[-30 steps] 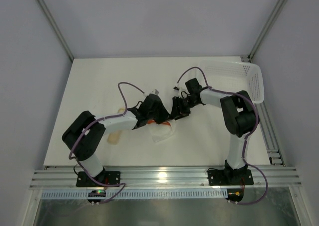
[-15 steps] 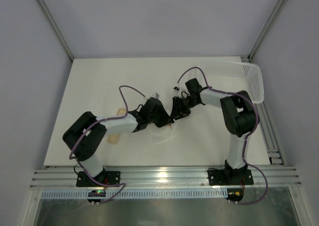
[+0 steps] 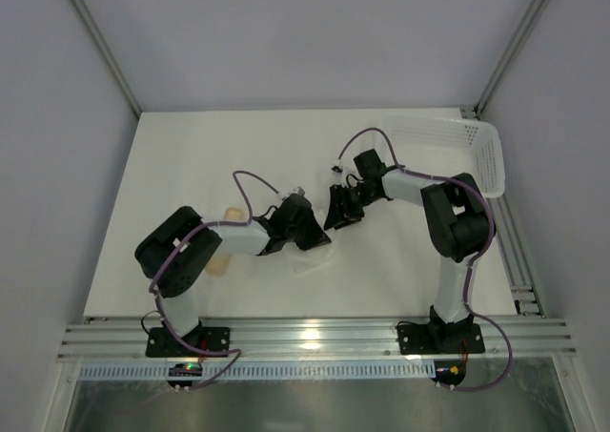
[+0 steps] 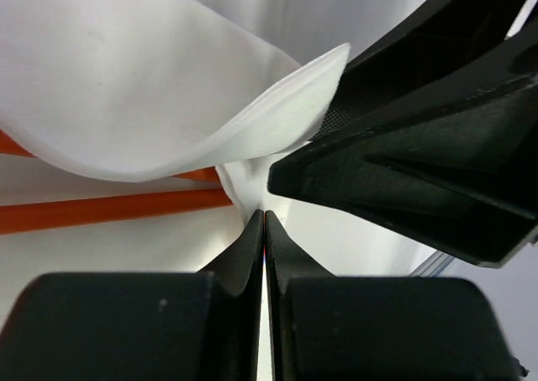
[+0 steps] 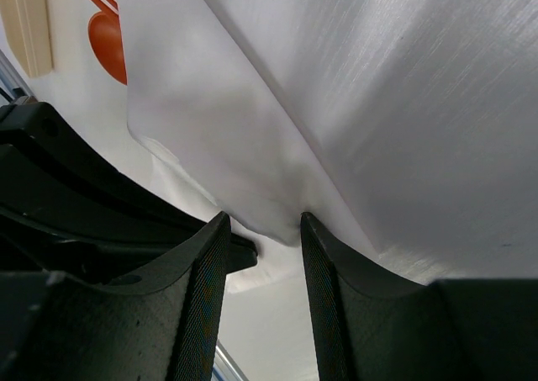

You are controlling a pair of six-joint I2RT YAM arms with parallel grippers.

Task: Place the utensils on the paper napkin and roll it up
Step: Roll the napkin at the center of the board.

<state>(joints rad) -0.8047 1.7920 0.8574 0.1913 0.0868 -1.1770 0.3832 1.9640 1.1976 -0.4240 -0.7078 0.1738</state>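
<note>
Step in hand: you are in the roll-up; the left gripper has the thin white crinkled paper napkin [image 4: 160, 87] by one lifted edge, with the utensils under the flap.
Left gripper [image 4: 265, 221]: jaws pressed together, pinching a fold of the napkin at the tips.
Right gripper [image 5: 262, 230]: jaws part spread, napkin edge loose between them.
Napkin place: table centre, just at 6 o'clock of both grippers in the top view [image 3: 307, 257].
Utensils: slender orange plastic stick [image 4: 109, 210] lies under the napkin, long axis running 9 to 3 o'clock in the left wrist view; orange plastic fork head [image 5: 108, 23] peeks out at 11 o'clock in the right wrist view.
Next move: likely carry the edge over the utensils, both arms level, without tearing.
</note>
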